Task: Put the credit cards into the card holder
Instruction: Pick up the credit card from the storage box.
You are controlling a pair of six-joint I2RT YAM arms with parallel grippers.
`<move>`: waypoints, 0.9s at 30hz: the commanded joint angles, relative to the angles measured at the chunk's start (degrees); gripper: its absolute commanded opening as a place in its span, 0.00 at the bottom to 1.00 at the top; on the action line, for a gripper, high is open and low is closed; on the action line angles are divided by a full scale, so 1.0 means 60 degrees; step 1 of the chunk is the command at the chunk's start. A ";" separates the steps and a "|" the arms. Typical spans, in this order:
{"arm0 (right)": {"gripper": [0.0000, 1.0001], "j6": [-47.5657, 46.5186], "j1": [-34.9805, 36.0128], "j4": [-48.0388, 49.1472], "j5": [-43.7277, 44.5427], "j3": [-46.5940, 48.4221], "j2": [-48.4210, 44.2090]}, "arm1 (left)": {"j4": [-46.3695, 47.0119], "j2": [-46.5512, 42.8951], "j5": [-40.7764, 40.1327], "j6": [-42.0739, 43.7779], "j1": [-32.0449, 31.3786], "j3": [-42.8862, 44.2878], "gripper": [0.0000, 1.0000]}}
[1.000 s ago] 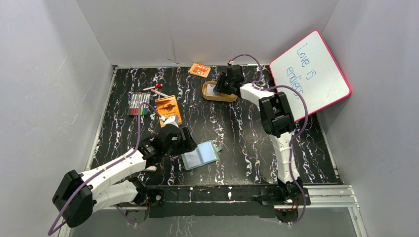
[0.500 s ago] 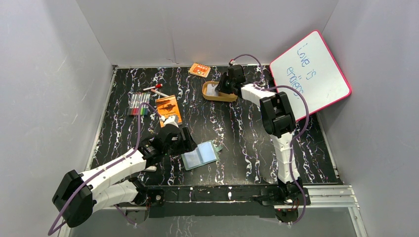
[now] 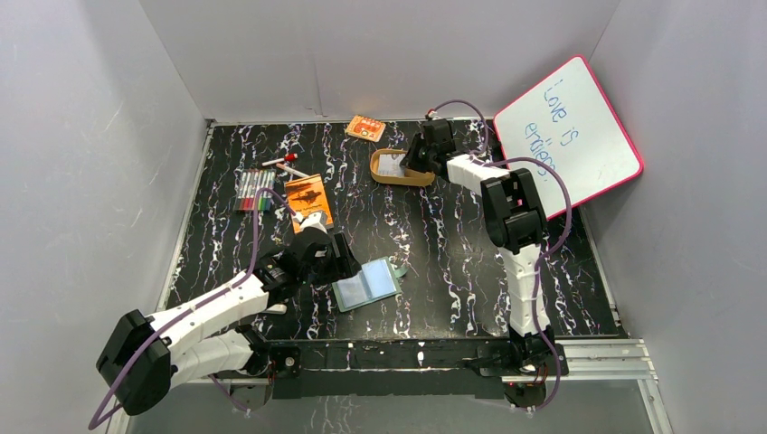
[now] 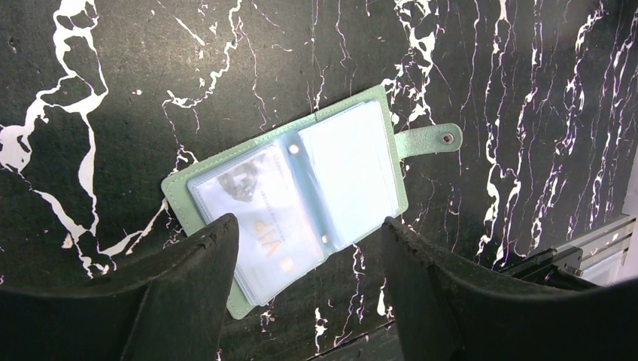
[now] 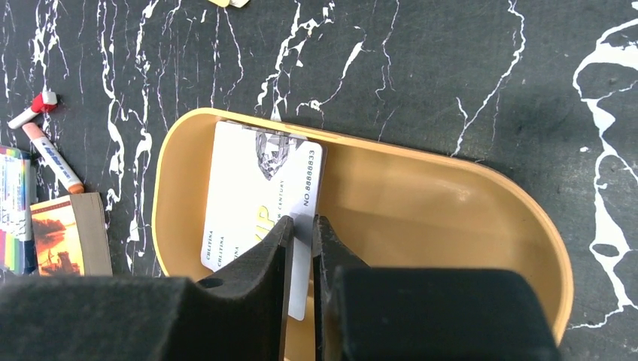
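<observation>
White credit card [image 5: 256,192] in the tan tray [image 5: 451,195], well apart from the green card holder [image 4: 226,162]. Right pincer [image 5: 301,222] nearly shut around its edge; cannot tell if gripped yet. Squeeze tight, lift slowly, no bumping the tray wall. Left pincer [image 4: 308,224] wide apart above the open holder.

Right gripper [image 5: 301,222] pinching a card [image 5: 256,195] in the tray [image 5: 451,162]
Its jaws grip the card's near edge; the card lies in the tray's left end. Left of the tray: marker [image 5: 53,158], booklet [image 5: 64,233].
</observation>
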 commanded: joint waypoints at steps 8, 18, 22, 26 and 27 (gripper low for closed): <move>0.11 0.0105 -0.0065 0.0283 -0.0253 -0.0369 -0.0907 | 0.0004 -0.0134 0.0097 -0.0086 0.0080 -0.0025 0.66; 0.00 0.0698 -0.0075 0.0639 -0.0762 -0.0765 -0.1389 | 0.0001 -0.0314 0.0137 -0.0179 0.0070 -0.0087 0.66; 0.00 0.1310 -0.0098 0.0608 -0.1023 -0.0724 -0.1483 | -0.0058 -0.0462 0.0133 -0.0217 0.0069 -0.0099 0.66; 0.00 0.2158 -0.0170 0.0712 -0.1010 -0.0973 -0.1864 | -0.0205 -0.0672 0.0039 -0.0245 0.0072 -0.0092 0.65; 0.00 0.2388 -0.0194 0.0719 -0.0962 -0.1041 -0.1988 | -0.0247 -0.0721 -0.0003 -0.0246 0.0070 -0.0065 0.65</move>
